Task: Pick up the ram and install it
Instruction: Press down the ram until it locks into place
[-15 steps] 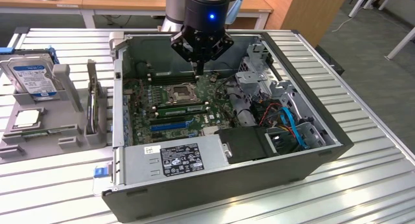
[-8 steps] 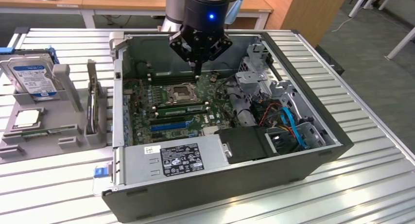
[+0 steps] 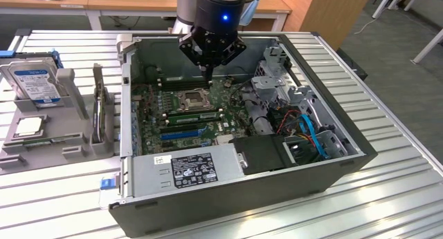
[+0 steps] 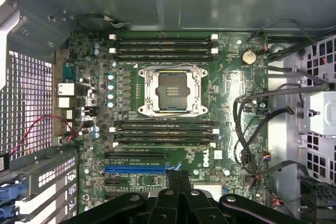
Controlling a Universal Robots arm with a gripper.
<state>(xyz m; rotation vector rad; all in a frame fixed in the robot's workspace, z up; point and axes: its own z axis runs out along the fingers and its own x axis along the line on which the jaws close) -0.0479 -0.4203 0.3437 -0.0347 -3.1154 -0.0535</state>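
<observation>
A long green ram stick (image 3: 192, 116) lies seated in one of the memory slots just in front of the CPU socket (image 3: 192, 99); in the wrist view the ram (image 4: 165, 134) shows as a thin green line among the dark slots. My gripper (image 3: 206, 71) hangs inside the open computer case, above the motherboard near the far memory slots (image 3: 185, 83). Its fingers are shut together with nothing between them. In the wrist view the gripper (image 4: 175, 173) has its closed fingertips over the board's blue expansion slot (image 4: 134, 170).
The case walls (image 3: 128, 94) and the drive cage (image 3: 277, 83) with loose cables (image 3: 308, 130) hem in the board. The power supply (image 3: 194, 166) fills the near end. At the exterior view's left a grey holder (image 3: 41, 140) carries a hard drive (image 3: 35, 81), a silver chip (image 3: 29, 126) and an upright card (image 3: 100, 109).
</observation>
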